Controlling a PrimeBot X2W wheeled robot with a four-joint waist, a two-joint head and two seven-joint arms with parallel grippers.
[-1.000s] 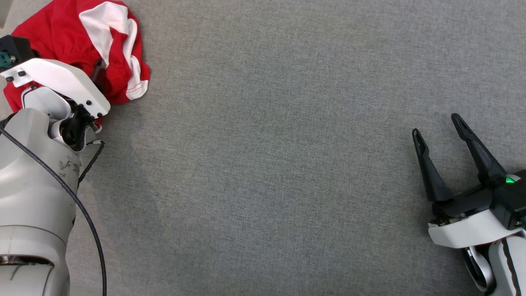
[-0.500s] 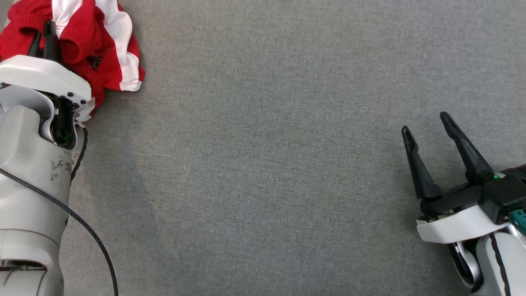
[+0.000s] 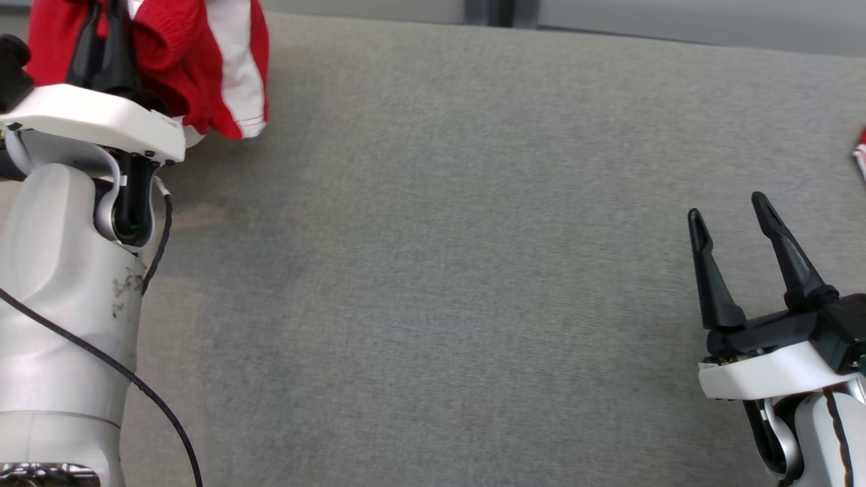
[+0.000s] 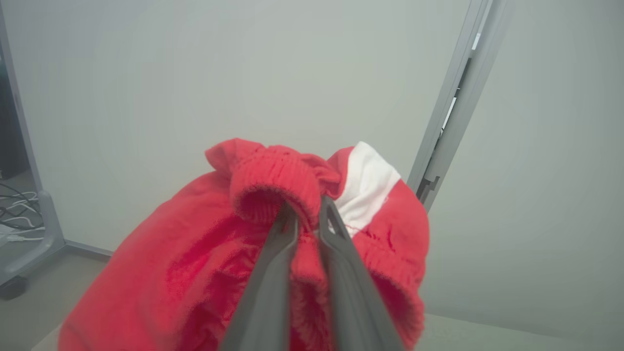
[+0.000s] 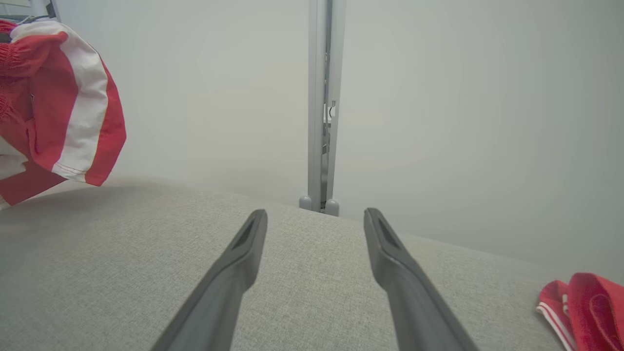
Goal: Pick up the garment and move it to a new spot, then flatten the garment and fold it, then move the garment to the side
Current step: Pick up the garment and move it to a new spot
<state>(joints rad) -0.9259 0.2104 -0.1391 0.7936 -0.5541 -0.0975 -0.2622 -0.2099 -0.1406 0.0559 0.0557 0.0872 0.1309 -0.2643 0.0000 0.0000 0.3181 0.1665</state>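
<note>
The garment [image 3: 230, 67] was a soft red knit with broad white stripes and a stitched hem, bunched into loose folds at the far left of the worktop [image 3: 440, 270]. The left tool [image 3: 108, 27] was clamped on it. In the left wrist view, the two long dark fingers of the left tool [image 4: 308, 209] stood almost together, with a thick ribbed band of the garment [image 4: 195, 258] pinched between them. The rest of the cloth spilled down either side in fuzzy, rounded heaps. From the right wrist view the garment [image 5: 73, 97] hung as a drooping bundle. Its lowest red corner looked to sit just above the worktop [image 5: 122, 253], with a soft shadow beneath it.

The worktop was covered in a flat grey woven fabric with a fine, even grain. The left arm's smooth white shell carried a thin black cable [image 3: 155, 419] that curved down its side.

The right tool [image 3: 729, 210] rested low at the right, well apart from the garment, its tapered matte fingers spread with nothing between them. The right wrist view showed the same wide gap in the right tool [image 5: 316, 214].

A second red cloth [image 5: 580, 302] with narrow white edging lay folded on the worktop at the far right edge. Behind the worktop stood a plain pale wall and a slim grey metal post [image 5: 319, 97].
</note>
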